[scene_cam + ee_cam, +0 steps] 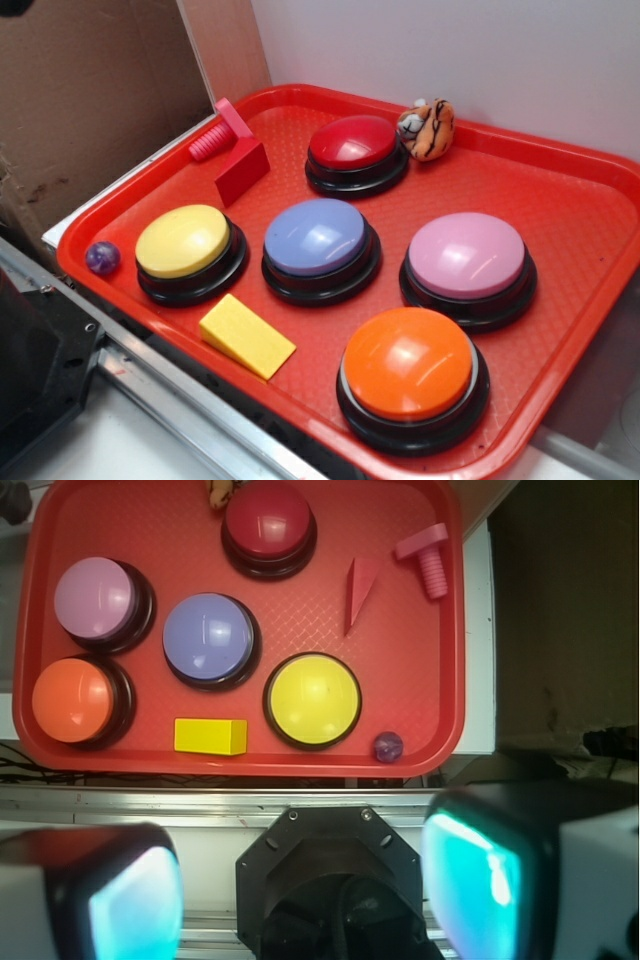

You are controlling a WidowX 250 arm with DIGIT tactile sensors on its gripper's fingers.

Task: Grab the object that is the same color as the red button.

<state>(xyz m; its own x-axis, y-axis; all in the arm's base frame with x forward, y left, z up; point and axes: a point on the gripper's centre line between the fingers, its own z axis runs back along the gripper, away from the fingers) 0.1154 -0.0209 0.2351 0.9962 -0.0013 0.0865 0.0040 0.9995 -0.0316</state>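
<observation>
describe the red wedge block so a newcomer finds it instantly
Start at the red tray and find the dark red button near its back edge. Beside it, toward the cardboard wall, lies the red wedge block. Unlike the ribbed pink bolt near it, it is flat-faced; the other wedge is yellow.

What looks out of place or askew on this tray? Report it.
Nothing is spilled or damaged. Two oddities: a small striped plush toy wedged against the red button at the tray's back, and the pink bolt lying on its side, near the red wedge.
</observation>
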